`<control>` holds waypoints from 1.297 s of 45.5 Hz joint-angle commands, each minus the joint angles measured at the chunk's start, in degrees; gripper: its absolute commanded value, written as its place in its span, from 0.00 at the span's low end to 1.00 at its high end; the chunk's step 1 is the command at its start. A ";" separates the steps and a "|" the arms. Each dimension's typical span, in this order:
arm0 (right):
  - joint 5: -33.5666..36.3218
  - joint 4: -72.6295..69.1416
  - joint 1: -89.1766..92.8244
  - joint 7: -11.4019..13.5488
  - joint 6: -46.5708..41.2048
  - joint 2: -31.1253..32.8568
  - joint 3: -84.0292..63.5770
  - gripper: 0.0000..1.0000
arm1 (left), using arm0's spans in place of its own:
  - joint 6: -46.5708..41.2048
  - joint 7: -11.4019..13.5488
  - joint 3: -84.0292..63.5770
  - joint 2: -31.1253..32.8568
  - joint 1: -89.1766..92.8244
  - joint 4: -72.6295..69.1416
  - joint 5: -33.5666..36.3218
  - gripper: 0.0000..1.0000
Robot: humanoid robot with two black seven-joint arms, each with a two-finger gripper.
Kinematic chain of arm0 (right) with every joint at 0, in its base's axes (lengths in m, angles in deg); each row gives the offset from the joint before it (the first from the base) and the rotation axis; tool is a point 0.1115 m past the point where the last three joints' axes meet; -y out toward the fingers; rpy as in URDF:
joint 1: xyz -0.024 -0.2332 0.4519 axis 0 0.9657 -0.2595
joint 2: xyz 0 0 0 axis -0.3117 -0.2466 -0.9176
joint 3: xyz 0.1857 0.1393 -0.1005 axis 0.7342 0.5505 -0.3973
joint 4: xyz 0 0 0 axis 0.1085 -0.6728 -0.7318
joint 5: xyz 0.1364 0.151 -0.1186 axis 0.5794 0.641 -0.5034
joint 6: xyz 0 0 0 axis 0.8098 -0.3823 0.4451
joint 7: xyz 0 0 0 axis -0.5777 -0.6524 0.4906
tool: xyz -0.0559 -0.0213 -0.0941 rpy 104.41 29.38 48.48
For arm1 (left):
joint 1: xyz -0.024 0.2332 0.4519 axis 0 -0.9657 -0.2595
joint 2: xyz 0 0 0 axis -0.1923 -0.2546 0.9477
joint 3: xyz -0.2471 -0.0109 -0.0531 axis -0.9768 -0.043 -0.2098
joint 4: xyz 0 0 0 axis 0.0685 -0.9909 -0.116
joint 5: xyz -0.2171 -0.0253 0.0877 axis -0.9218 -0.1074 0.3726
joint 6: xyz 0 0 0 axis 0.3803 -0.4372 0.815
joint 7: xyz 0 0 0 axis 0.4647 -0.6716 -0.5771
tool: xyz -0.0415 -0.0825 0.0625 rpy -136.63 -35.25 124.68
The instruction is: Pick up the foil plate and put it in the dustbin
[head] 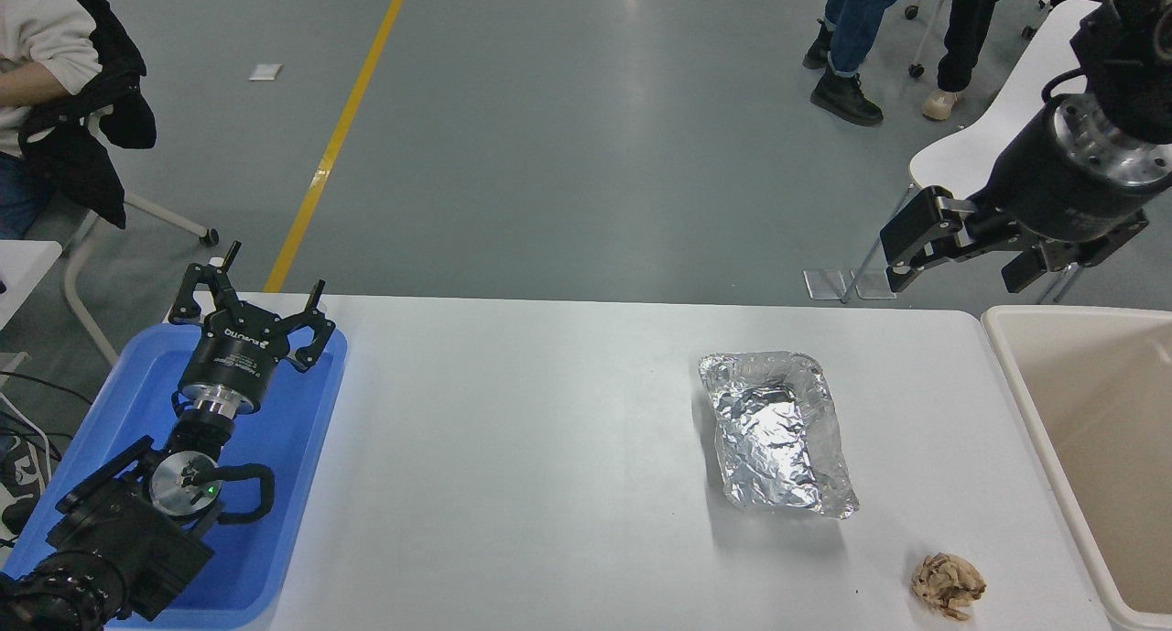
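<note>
On the white table [549,448], right of centre, the foil plate [778,429] lies flat, open side up, nothing inside it as far as I can see. Landmark for everything below: that plate.

Progress: nothing done yet by the look of it. Plate not gripped, not lifted, not in the bin. All of it is left: reach, grasp, lift, carry, drop.

Right gripper [961,260] hangs above and to the right of the plate, well apart from it, high over the table's right end. Fingers spread apart, nothing between them. Pointing left-ish and down.

Left gripper [252,306] is far left of the plate, parked over the blue tray [302,521]. Fingers splayed wide, holding nothing.

Containers:
- Dustbin [1016,375]: right of the plate, at the table's right end, only partly in frame. The visible inside is bare beige; the rest is cut off, so I cannot tell for the whole bin.
- Blue tray: far left of the plate. The left arm hides much of it; the blue floor that shows has nothing loose on it.
- Foil plate: crinkled, empty.

Crumpled brown paper ball [948,585] sits near the plate, toward the camera and to its right, between plate and bin, not touching either. Not the target.
</note>
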State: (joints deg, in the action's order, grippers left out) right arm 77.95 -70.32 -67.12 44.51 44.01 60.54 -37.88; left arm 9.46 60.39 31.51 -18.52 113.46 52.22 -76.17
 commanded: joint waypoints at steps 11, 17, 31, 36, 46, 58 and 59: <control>0.04 0.01 -0.88 0.00 0.00 -0.04 -0.13 1.00 | 0.00 -0.11 0.00 0.00 -0.01 -0.07 0.00 1.00; 0.04 0.01 -0.79 0.00 0.00 0.05 -0.13 1.00 | 0.00 -0.11 0.00 0.00 -0.01 -0.07 0.00 1.00; 0.04 0.01 -0.70 0.00 0.00 0.05 -0.04 1.00 | 0.00 -0.02 0.00 -0.09 -0.01 0.02 0.00 1.00; 0.04 0.01 -0.52 0.00 0.00 0.05 -0.21 1.00 | 0.00 -0.02 0.00 -0.09 -0.01 0.02 0.00 1.00; 0.04 0.01 -0.35 0.00 0.00 0.05 -0.13 1.00 | -0.09 -0.02 0.00 -0.09 -0.01 -0.07 0.00 1.00; -0.05 0.01 1.06 0.00 0.00 1.28 -0.13 1.00 | -0.09 0.06 0.00 -0.17 -0.10 -0.07 -0.09 1.00; -0.05 0.01 1.06 0.00 0.00 1.28 -0.04 1.00 | -0.09 0.06 0.00 -0.17 -0.10 -0.07 -0.09 1.00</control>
State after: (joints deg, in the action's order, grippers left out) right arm 77.99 -70.31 -66.97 44.51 44.01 61.07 -38.07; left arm 9.41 60.42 31.52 -18.66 113.38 52.19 -76.17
